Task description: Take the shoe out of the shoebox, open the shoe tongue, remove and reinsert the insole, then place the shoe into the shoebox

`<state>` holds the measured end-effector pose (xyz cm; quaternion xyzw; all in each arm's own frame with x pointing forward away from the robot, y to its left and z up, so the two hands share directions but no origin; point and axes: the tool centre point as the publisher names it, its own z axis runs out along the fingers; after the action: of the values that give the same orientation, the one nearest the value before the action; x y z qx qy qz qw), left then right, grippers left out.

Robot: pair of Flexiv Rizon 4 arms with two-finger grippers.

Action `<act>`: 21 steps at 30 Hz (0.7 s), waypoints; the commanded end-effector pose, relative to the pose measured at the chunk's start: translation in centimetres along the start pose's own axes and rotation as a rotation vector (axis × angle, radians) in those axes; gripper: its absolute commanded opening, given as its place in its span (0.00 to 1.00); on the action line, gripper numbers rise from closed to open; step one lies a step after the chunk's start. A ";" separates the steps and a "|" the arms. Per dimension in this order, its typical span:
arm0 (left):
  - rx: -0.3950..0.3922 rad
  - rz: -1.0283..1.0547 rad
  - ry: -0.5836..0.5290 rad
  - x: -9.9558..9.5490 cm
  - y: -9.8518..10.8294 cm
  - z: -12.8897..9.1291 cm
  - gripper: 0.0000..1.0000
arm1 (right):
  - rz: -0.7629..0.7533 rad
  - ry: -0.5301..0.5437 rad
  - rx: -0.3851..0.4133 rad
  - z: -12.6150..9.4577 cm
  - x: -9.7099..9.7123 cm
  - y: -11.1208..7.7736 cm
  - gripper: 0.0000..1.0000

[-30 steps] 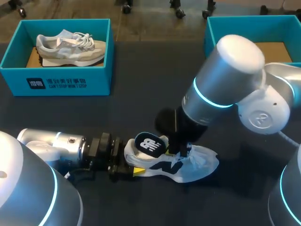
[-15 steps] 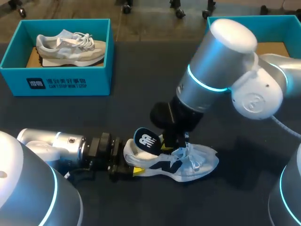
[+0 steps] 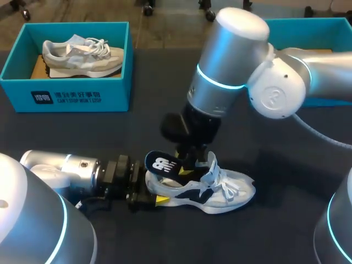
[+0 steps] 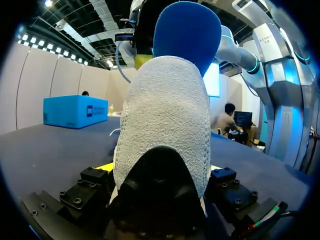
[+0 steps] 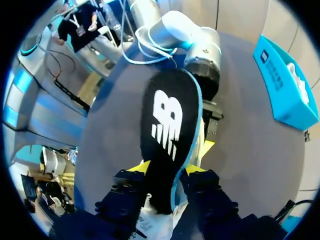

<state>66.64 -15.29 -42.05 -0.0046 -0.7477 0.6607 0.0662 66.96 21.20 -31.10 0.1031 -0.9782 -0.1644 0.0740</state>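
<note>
Insole (image 3: 162,165) was lifted further from shoe (image 3: 225,193) by R end effector (image 5: 165,172), closed on it; shoe is clamped by L end effector (image 3: 158,199); removal not yet done.

You see shoe (image 3: 226,193) pale grey, navy side mark; insole (image 3: 163,164) at its heel black, white logo, blue underside.

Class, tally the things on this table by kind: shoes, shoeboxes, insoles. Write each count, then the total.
Shoes: 2, a beige suede trainer inside the left teal cardboard shoebox and a white-and-navy mesh trainer on the table.
Shoeboxes: 2, that one and the right teal cardboard shoebox.
Insoles: 1, a black insole with a blue underside.
Total: 5.
</note>
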 end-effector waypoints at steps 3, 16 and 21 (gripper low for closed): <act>0.001 0.000 -0.002 0.0 0.2 0.1 0.00 | -0.011 0.005 0.004 -1.5 0.4 0.7 0.44; 0.001 0.000 -0.002 0.0 0.2 0.1 0.00 | -0.011 0.087 -0.065 -2.3 -1.0 -0.4 0.49; 0.001 0.000 -0.002 0.0 0.2 0.1 0.00 | 0.017 0.090 -0.112 -2.1 -1.2 -1.0 0.44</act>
<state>66.64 -15.30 -42.05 -0.0045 -0.7477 0.6607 0.0663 68.72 20.52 -29.02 0.1013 -0.9669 -0.1991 0.1233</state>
